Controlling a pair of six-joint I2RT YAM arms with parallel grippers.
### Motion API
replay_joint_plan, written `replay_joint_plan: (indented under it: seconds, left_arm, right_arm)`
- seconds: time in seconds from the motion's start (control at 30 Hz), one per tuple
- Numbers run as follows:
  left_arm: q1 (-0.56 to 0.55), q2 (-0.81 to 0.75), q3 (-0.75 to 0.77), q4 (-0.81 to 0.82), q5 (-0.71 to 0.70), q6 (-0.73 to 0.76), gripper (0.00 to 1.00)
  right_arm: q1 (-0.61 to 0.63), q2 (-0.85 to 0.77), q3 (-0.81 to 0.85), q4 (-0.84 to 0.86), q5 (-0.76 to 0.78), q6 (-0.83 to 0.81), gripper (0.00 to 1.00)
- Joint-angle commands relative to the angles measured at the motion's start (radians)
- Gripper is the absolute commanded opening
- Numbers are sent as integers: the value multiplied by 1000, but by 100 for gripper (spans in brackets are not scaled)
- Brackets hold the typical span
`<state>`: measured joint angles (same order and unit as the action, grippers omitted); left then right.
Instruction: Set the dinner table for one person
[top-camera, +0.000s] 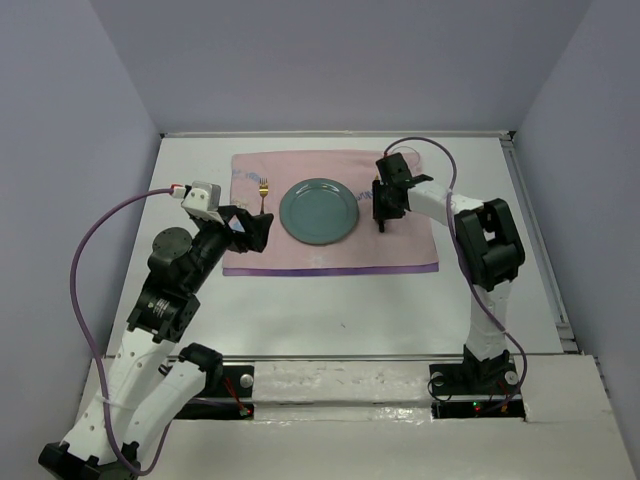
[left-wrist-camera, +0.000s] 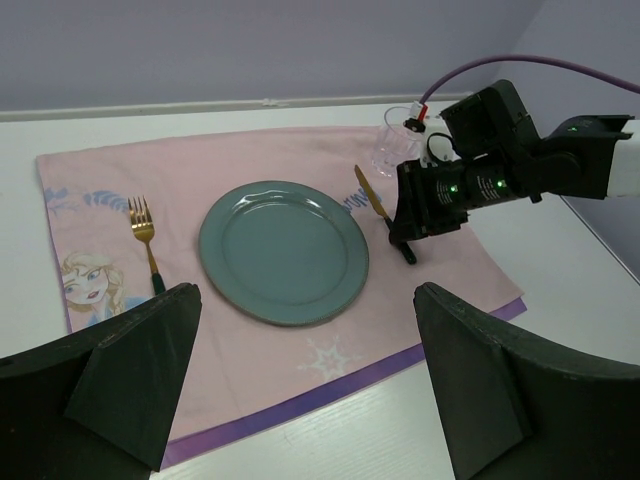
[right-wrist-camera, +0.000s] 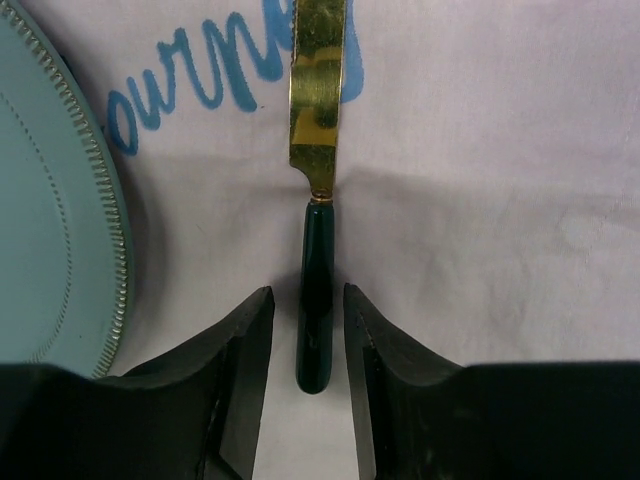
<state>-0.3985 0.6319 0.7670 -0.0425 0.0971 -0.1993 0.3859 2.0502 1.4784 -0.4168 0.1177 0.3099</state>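
While right fingers straddle dark green handle of gold-bladed table knife, part open, gripping nothing, we note knife lies on pink cloth mat right of round teal plate, mid white tabletop, long axis up frame. Right arm nearer, pitched down; left fingers wide open, empty.

A pink cloth with blue script is lying flat, carrying a teal plate at its middle, a gold fork lying left of the plate, a gold knife with a dark green handle lying right of it, and a clear cup standing beyond the knife.
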Motion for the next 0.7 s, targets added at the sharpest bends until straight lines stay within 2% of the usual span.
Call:
replay_joint_plan:
  seconds: [0.0,0.27,0.47,0.53,0.6,0.67]
  left_arm:
    - [-5,0,0,44,-3,14,99]
    - [-3,-1,0,44,-36,20,99]
    - [-2,-20,2,16,-83,23,99]
    - [0,-34,0,21,-85,24,99]
    - [0,-43,-1,32,-70,27,99]
    - [1,-55,0,35,-62,31,99]
  right_arm:
    - [-5,-88,10,36,-18,8,41]
    - [-5,-246,-81,53,-119,17,43]
    - [15,-617,-359,319,-301,-14,42]
    - [15,-792,-458,390,-355,-23,42]
    - [15,-972,-518,441,-374,-34,43]
    - [15,-1088,-562,460,-377,-40,43]
